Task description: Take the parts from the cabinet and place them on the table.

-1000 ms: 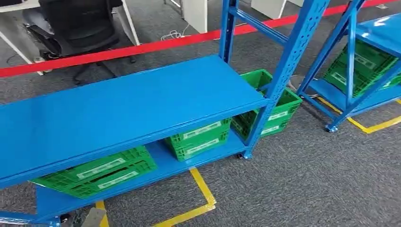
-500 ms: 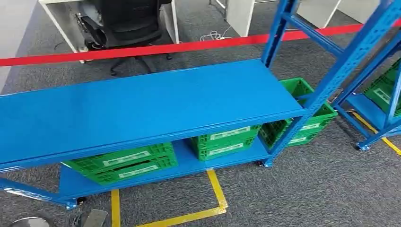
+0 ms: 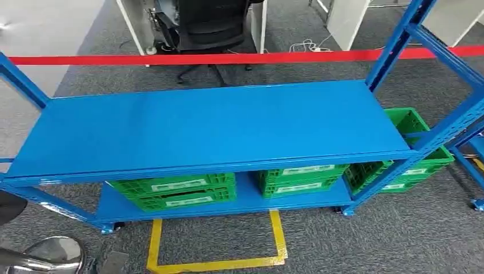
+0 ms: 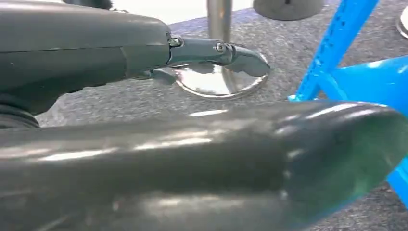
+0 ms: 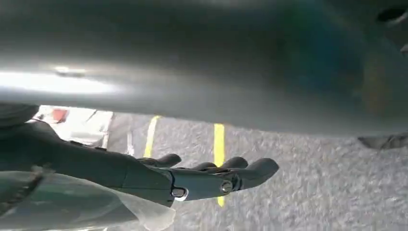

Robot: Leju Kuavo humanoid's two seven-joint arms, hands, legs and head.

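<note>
From the head view you face a blue cabinet (image 3: 211, 123) of open shelves; its broad upper shelf (image 3: 171, 128) lies bare and level in front of you. On the lower shelf (image 3: 245, 200) two stacks of two green crates (image 3: 174, 191) stand side by side under the upper one, and more green crates stand on the floor just beyond the right end, by the slanted blue post (image 3: 439, 128). You cannot tell from here what parts the crates hold. A red barrier tape (image 3: 228, 57) runs across behind the cabinet, with a black office chair (image 3: 208, 25) beyond it. Yellow floor tape (image 3: 217, 260) marks a box on the grey carpet just in front of the lower shelf, and a shiny metal base (image 3: 54, 254) sits at the lower left. In the left wrist view your left hand (image 4: 183, 62) hangs with its fingers stretched out and holding nothing, above the carpet near that metal base (image 4: 216, 82) and a blue frame post (image 4: 332, 53). In the right wrist view your right hand (image 5: 192, 180) likewise has its fingers extended and apart, empty, over the carpet and a yellow tape line (image 5: 219, 144).
</note>
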